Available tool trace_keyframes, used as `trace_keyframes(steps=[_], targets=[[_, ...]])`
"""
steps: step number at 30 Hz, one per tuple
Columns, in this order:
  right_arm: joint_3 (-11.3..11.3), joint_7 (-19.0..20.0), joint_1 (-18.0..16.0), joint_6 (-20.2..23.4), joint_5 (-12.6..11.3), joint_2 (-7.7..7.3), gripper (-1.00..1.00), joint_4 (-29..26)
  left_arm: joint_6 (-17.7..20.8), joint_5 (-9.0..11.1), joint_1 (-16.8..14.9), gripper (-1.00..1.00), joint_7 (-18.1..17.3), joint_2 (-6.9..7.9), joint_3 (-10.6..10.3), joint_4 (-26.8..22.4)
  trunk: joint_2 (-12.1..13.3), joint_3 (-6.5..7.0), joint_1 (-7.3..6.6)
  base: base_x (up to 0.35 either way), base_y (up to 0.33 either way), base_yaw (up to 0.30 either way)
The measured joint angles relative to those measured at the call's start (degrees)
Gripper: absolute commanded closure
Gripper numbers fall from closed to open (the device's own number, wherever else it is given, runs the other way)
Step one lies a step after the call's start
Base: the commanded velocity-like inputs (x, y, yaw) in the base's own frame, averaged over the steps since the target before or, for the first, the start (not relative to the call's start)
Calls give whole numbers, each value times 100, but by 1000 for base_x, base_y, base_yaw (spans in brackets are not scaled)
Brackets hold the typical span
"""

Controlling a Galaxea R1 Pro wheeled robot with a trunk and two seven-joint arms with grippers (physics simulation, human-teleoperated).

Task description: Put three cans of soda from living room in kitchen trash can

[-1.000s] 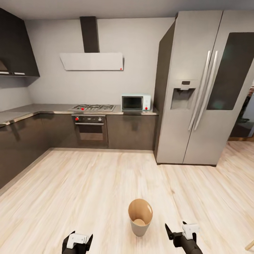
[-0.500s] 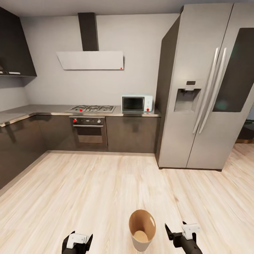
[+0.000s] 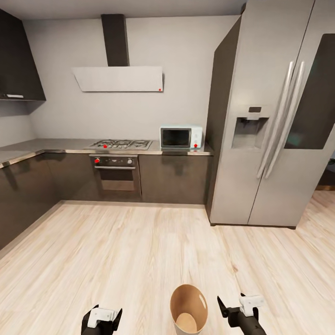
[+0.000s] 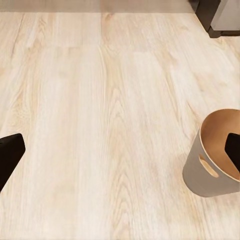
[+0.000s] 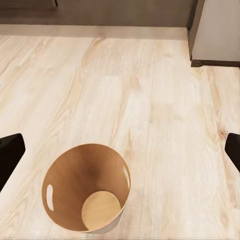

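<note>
Kitchen: bin (image 3: 188,309) upright on floor (image 3: 139,251), bottom centre of head view, between left gripper (image 3: 102,321) and right gripper (image 3: 237,304), both jaws wide and holding nothing; bin interior bare, so judged no cans delivered yet.

Kitchen ahead of me, evenly lit, with a pale wood floor (image 3: 139,251).

I see the steel fridge (image 3: 274,116) as my landmark: left of it, a grey counter (image 3: 56,146) over dark cabinets (image 3: 174,177) carries a white microwave (image 3: 181,137), then a gas hob (image 3: 121,144) above a built-in oven (image 3: 116,174), under a white hood (image 3: 118,78) on the grey wall (image 3: 186,70).
</note>
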Motion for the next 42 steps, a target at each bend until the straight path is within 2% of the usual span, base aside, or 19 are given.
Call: trace_keyframes(steps=[1, 4, 5, 6, 7, 12, 13, 14, 17, 18, 21, 24, 32, 42], targets=[[3, -2, -7, 47, 2, 3, -100, -2, 2, 0, 0, -100, 0, 0, 1, 0, 0, 0, 0, 6, 0, 0], [18, -7, -56, 561, 7, 14, -100, -14, 5, 3, 0, -100, 0, 0, 22, 0, 0, 0, 0, 4, 0, 0], [29, -10, -146, 1067, 11, 17, -100, -24, 6, 10, 0, -100, 0, 0, 31, 0, 0, 0, 0, 1, 0, 0], [92, -15, -583, 2259, 12, 20, -100, -29, 7, 31, 0, -100, 0, 0, 41, 1, 0, 1, 0, 0, 0, 0], [138, -21, -1040, 2925, 8, 21, -100, -18, 9, 39, -1, -100, 0, 0, 44, 1, 0, 1, 0, 0, 0, 0], [314, -146, -1932, 4389, 13, 22, -100, 103, 14, 52, 0, -100, -2, 0, 48, 1, 0, 1, 0, 0, 0, 0], [444, -292, -2286, 4850, 11, 22, -100, 222, 15, 50, -1, -100, -7, 0, 46, -2, 0, 1, 0, 0, 0, 0], [521, -391, -2493, 5066, 15, 22, -100, 315, 14, 49, 0, -100, -8, 0, 44, -9, 0, 1, 0, 0, 0, 0], [731, -726, -3051, 5576, 11, 26, -100, 742, 11, 38, 2, -100, -8, 0, 40, -22, 0, 1, 0, 0, 52, 0], [847, -973, -3538, 5848, -9, 28, -100, 1295, 14, 33, 0, -100, -10, 0, 40, -32, 1, 1, 0, 0, 167, 0], [921, -1137, -3989, 5998, -38, 29, -100, 2001, 16, 32, 4, -100, -15, 0, 45, -54, 0, 0, 0, 41, 206, 0], [926, -1207, -4246, 5918, -61, 12, -100, 2568, 17, 33, 8, -100, -27, 0, 45, -63, 0, 0, 0, 42, 103, 0], [929, -1198, -4288, 5835, -62, 7, -100, 2674, 20, 30, 9, -100, -29, 0, 46, -34, 0, 0, 0, 56, 101, 0], [934, -1175, -4269, 5420, -66, -13, -100, 2701, 50, 38, 4, -100, -12, 0, 23, -4, 0, 0, 0, 133, 213, 0]])
